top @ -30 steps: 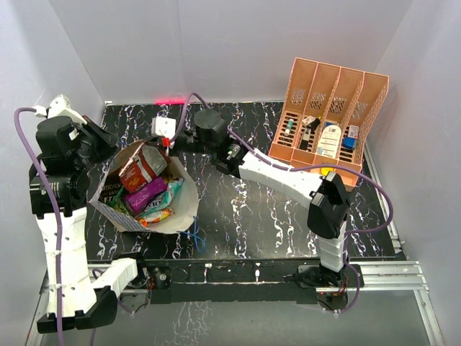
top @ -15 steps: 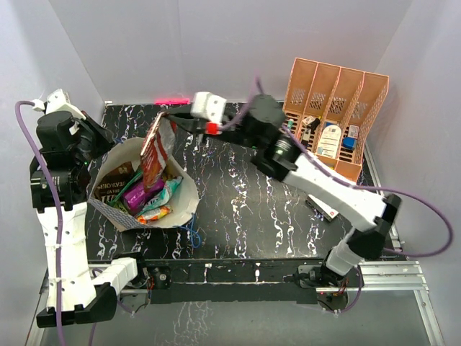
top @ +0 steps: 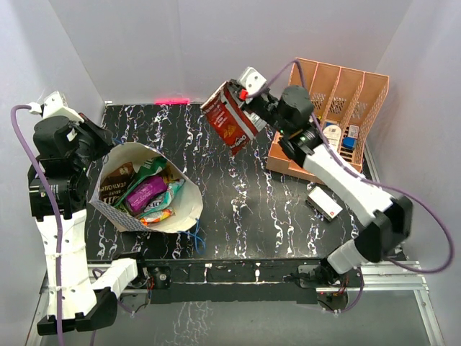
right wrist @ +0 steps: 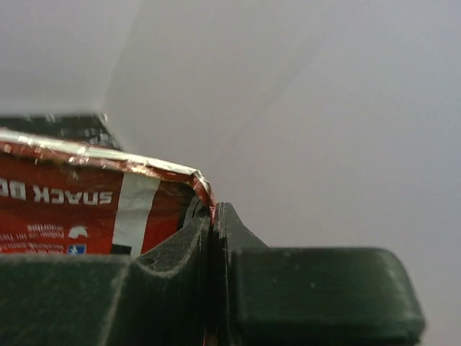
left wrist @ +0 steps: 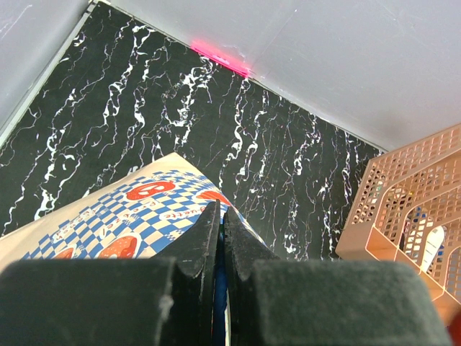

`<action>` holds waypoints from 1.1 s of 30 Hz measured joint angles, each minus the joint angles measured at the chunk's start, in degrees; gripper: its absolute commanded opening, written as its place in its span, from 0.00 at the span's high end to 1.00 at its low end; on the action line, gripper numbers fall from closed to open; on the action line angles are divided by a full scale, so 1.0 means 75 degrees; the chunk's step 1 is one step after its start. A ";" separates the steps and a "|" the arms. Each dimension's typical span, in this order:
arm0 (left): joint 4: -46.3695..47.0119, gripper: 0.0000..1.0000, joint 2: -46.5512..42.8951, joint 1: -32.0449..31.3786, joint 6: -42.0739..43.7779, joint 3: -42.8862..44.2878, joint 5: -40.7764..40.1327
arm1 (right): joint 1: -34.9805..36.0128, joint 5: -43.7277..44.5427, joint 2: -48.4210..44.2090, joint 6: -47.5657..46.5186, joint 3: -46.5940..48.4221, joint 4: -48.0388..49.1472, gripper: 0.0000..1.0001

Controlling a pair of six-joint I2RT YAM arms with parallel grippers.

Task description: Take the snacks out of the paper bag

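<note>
The paper bag lies open on the left of the table, cream inside and blue-checked outside. Purple, teal, dark brown, green and orange snacks lie inside. My left gripper is shut on the bag's blue cord handle, at the bag's far left edge. My right gripper is shut on the top edge of the red-brown chip bag, which hangs high above the table's back middle.
The salmon-orange file rack stands at the back right with small bottles in it; it also shows in the left wrist view. A white-and-red flat box lies on the table in front of the rack.
My right gripper has lifted the red-brown chip bag out of the paper bag and swung it up and to the right, toward the rack. The left gripper has held the bag handle still.
</note>
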 measured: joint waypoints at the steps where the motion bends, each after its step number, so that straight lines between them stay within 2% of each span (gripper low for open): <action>1: 0.0000 1.00 0.0000 0.0000 -0.0015 -0.0003 0.0020 | -0.0239 -0.0096 0.0300 0.0052 -0.0052 0.0006 0.93; 6: 0.0009 1.00 0.0009 0.0000 -0.0105 0.0000 0.0143 | -0.1209 -0.0624 0.2028 0.0195 0.0006 0.0119 0.93; 10: 0.0006 1.00 0.0020 0.0000 -0.0160 0.0000 0.0213 | -0.1705 -0.1020 0.3369 -0.0111 0.0554 0.0076 0.93; 14: 0.0006 1.00 0.0023 0.0000 -0.0192 0.0003 0.0248 | -0.1851 -0.1475 0.4016 -0.0551 0.0912 -0.0259 0.93; 17: 0.0006 1.00 0.0023 0.0000 -0.0195 0.0003 0.0280 | -0.1798 -0.1781 0.3960 -0.0670 0.0554 -0.0274 0.93; 24: 0.0105 1.00 0.0029 0.0000 -0.0329 -0.0038 0.0539 | -0.1469 -0.2483 0.3083 -0.0577 -0.2037 -0.0105 0.93; 30: 0.0344 1.00 -0.0015 0.0000 -0.0490 -0.0303 0.0828 | -0.1329 -0.2617 0.2311 0.0085 -0.3722 0.0067 0.92; 33: 0.0402 1.00 -0.0050 0.0000 -0.0533 -0.0388 0.0866 | -0.1335 -0.2626 0.1877 0.0691 -0.4561 0.0487 0.85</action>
